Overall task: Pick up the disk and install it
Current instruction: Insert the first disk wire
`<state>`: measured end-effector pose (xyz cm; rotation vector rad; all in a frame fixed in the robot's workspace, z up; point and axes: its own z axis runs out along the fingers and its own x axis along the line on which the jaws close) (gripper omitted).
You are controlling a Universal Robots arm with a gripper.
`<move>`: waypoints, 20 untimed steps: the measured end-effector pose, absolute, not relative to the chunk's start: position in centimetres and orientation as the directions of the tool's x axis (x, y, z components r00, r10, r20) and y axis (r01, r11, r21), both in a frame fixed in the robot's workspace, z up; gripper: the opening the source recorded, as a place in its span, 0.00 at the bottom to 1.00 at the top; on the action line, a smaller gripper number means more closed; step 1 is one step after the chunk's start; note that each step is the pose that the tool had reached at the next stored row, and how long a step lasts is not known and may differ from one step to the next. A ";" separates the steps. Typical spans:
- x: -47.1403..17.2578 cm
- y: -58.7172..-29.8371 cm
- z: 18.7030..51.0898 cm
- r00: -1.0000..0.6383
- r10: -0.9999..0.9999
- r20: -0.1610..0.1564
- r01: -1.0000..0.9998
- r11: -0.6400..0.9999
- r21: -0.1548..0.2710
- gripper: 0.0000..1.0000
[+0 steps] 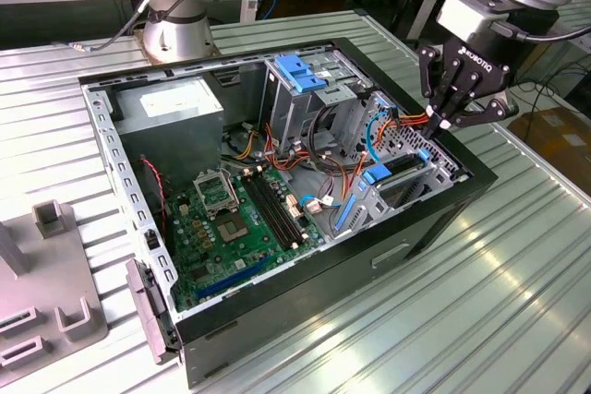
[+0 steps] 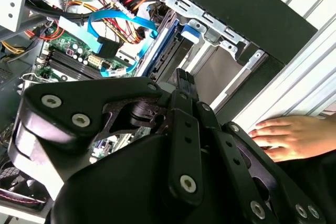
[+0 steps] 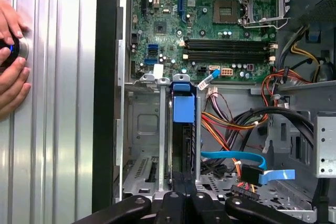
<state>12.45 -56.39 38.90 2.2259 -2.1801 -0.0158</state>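
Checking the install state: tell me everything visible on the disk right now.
The disk stands on edge in the metal drive cage at the case's front corner. It shows a dark body edge between bright blue plastic rails, with a blue end tab on top. The gripper hangs just above that bay; whether it touches the disk cannot be told.

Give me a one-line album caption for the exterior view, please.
A robot arm's gripper hangs over the drive bay of an open computer case, where the blue-railed disk sits on edge.
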 end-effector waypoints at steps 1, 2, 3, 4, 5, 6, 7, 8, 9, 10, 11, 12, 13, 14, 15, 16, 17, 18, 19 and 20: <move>12.5 -56.4 38.9 0.034 -0.999 0.011 -0.999 -0.033 0.026 0.11; 12.5 -56.4 38.9 0.056 -0.998 0.011 -0.998 -0.056 0.026 0.11; 12.5 -56.4 38.9 0.074 -0.997 0.011 -0.997 -0.074 0.026 0.11; 12.5 -56.4 38.9 0.122 -0.992 0.011 -0.992 -0.122 0.026 0.11; 12.5 -56.4 38.9 0.154 -0.988 0.011 -0.988 -0.154 0.025 0.11; 12.5 -56.4 38.9 0.171 -0.985 0.011 -0.985 -0.171 0.026 0.11; 12.5 -56.4 38.9 0.189 -0.982 0.011 -0.982 -0.189 0.026 0.11; 12.5 -56.4 38.9 0.226 -0.974 0.011 -0.974 -0.225 0.026 0.11; 12.5 -56.4 38.8 0.271 -0.963 0.011 -0.962 -0.270 0.026 0.11; 12.5 -56.4 38.9 0.291 -0.957 0.011 -0.956 -0.291 0.026 0.11; 12.5 -56.4 38.8 0.307 -0.952 0.011 -0.952 -0.306 0.026 0.11; 12.5 -56.4 38.8 0.328 -0.945 0.011 -0.944 -0.328 0.026 0.11; 12.5 -56.3 38.8 0.336 -0.942 0.011 -0.942 -0.336 0.025 0.11; 12.7 -56.2 38.8 0.343 -0.939 0.011 -0.939 -0.343 0.025 0.11; 12.9 -56.1 38.8 0.348 -0.937 0.011 -0.937 -0.348 0.026 0.11; 12.9 -56.1 38.8 0.351 -0.936 0.011 -0.936 -0.351 0.026 0.11; 13.0 -56.1 38.8 0.354 -0.935 0.011 -0.935 -0.353 0.026 0.11; 13.2 -56.0 38.8 0.359 -0.933 0.011 -0.933 -0.358 0.026 0.11; 13.3 -55.9 38.8 0.362 -0.932 0.011 -0.932 -0.362 0.025 0.11; 13.3 -55.9 38.8 0.365 -0.931 0.011 -0.931 -0.365 0.026 0.11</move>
